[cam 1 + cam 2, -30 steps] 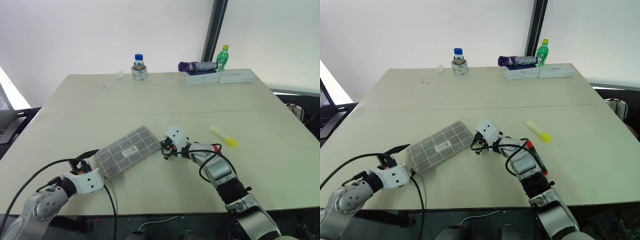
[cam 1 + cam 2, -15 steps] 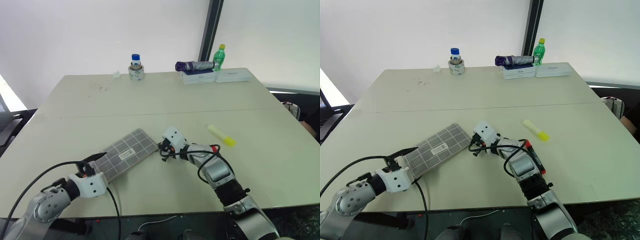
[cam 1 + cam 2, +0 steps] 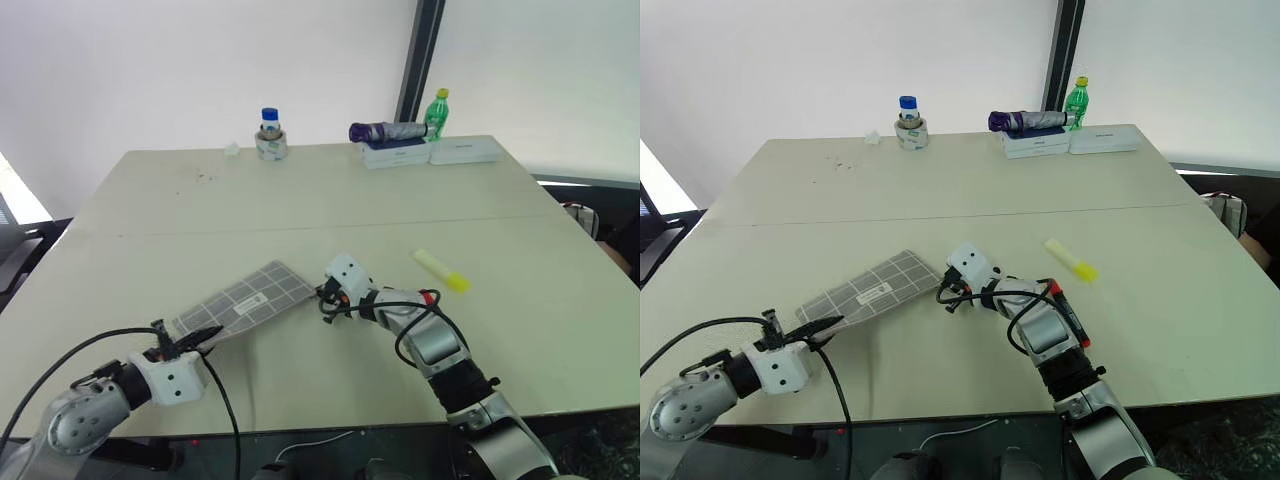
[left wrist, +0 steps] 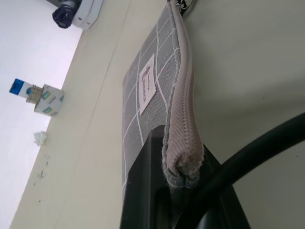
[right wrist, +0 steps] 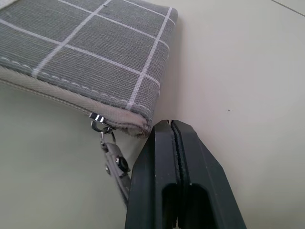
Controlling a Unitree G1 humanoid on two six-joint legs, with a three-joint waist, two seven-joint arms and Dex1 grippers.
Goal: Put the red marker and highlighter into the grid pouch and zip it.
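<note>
The grid pouch (image 3: 250,300) lies slantwise on the table, grey with white lines and a small white label. My left gripper (image 3: 200,335) is shut on its near left corner (image 4: 183,162), and that end is raised off the table. My right gripper (image 5: 167,125) is shut at the pouch's far right corner, with the metal zipper pull (image 5: 112,152) hanging just beside its fingers. The pull is not pinched. The red marker (image 3: 1068,315) lies on the table alongside my right forearm. The pale yellow highlighter (image 3: 443,271) rests further right, apart from both grippers.
At the table's far edge stand a blue-capped bottle on a tape roll (image 3: 268,135), a purple folded umbrella (image 3: 385,131) on white boxes (image 3: 460,151), and a green bottle (image 3: 435,112). A small paper scrap (image 3: 232,149) lies near the roll. Black cables trail from both wrists.
My left gripper was open beside the pouch's near corner; it has shut on that corner and lifted it slightly. The right gripper has stayed put.
</note>
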